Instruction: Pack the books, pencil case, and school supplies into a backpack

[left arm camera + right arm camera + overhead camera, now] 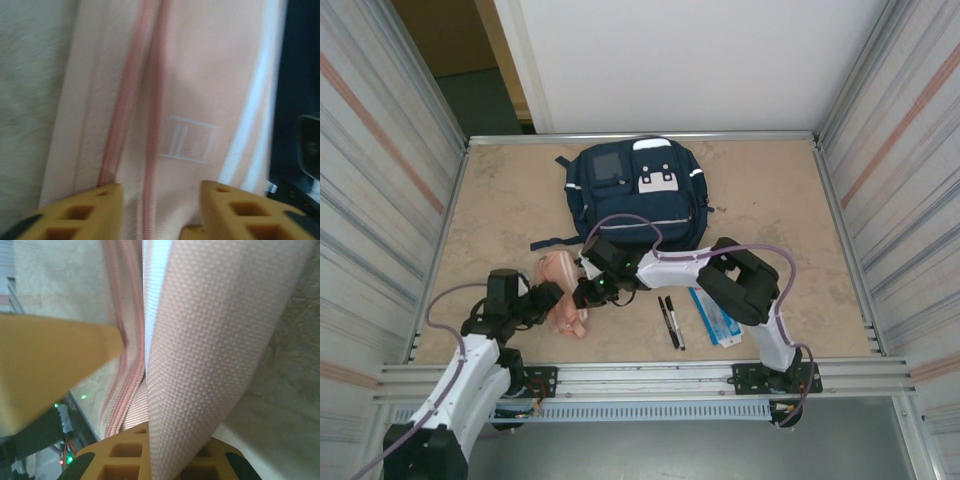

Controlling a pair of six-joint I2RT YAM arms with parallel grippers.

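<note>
**Pencil case in hand, nothing visibly packed yet**

The pencil case (562, 272) lies on the bench (770, 200), just in front of the backpack's near-left corner and apart from it. Both of your end effectors are on it.

The right end effector (132, 390) is pressed together on a fold of the pink fabric. In the right wrist view the woven cloth runs straight between its fingers, with the zip line to the left.

The left end effector (160, 192) is spread. Its 2 yellow fingertips stand either side of the pouch's zip with fabric between them, and as far as you can judge it is not clamping anything.

The backpack (635, 190) lies flat, front patches up, toward the far side of the bench. You cannot tell from here whether its main opening is unzipped, or whether anything is already inside.

To the right of the pouch, the 2 pens (670, 321) lie side by side on the bench. The blue-and-white box (712, 318) sits just beside them, partly under the right arm. None of the 3 is touched.

So count the task as early. The pouch is gripped but has not reached the backpack. The pens and box still wait, and getting into the bag looks like the step that needs settling first.
</note>
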